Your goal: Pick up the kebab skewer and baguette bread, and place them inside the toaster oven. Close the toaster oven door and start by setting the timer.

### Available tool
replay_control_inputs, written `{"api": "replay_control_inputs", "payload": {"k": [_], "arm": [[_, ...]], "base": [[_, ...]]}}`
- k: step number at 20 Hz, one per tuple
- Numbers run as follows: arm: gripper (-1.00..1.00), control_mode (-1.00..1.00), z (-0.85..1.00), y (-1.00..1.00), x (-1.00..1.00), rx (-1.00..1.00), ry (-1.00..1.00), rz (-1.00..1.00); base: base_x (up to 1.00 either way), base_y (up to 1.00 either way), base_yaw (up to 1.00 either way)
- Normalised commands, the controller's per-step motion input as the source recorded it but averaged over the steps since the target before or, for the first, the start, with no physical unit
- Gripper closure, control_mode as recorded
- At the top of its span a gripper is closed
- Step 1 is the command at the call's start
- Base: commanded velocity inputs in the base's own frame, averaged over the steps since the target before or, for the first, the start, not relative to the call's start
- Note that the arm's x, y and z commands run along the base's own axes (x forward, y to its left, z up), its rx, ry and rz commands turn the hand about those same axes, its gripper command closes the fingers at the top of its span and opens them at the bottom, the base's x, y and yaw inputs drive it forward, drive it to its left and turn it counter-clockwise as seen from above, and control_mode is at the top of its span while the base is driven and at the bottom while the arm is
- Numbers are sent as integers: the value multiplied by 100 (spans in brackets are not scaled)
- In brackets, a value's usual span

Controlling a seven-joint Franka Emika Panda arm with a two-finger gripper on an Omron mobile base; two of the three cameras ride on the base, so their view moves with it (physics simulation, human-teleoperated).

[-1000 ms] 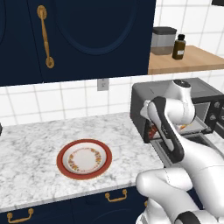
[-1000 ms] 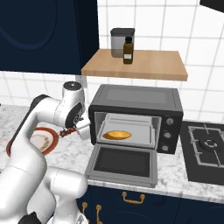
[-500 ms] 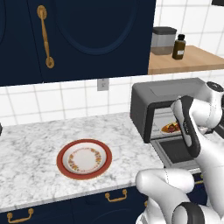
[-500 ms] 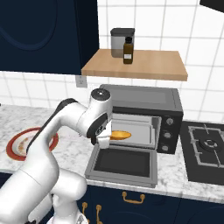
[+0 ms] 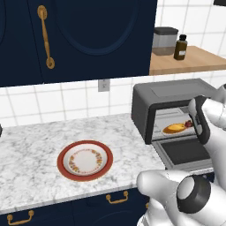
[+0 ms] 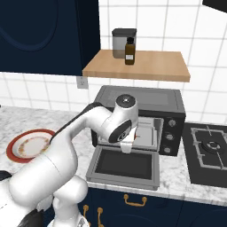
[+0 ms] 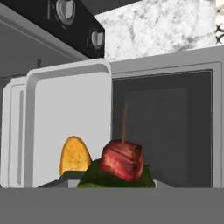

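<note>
Fingers (image 7: pixel 116 181) clamped on the kebab skewer (image 7: pixel 122 159), held at the mouth of the toaster oven (image 5: pixel 170 99), above its dropped-open door (image 6: pixel 126 165). Baguette bread (image 5: pixel 175 128) lying inside the toaster oven on the pale tray (image 7: pixel 65 127), just beside the skewer. Red-rimmed plate (image 5: pixel 85 160) on the marble tabletop (image 5: pixel 31 159), well left of the toaster oven.

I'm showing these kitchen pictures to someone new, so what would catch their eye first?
Probably the white arm reaching into the open toaster oven, with the kebab skewer held right at the jaws above the dropped door. The golden baguette bread already lies on the tray inside. Off to the left, the red-rimmed plate sits bare on the marble counter.
</note>
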Motion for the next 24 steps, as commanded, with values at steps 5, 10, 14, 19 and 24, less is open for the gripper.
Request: {"api": "replay_control_inputs", "payload": {"k": [5,10,14,19,24], "arm": [[100,-100,-4,-43,39,0,-1,0],[100,-100,-42,-10,6,0,-11,0],[100,-100,-26,0,4,1,-18,0],[100,-100,1,0,29,2,-5,0],[100,-100,0,-9,25,4,-10,0]], "base": [[0,0,0],[0,0,0],[0,0,0],[0,0,0],[0,0,0]]}}
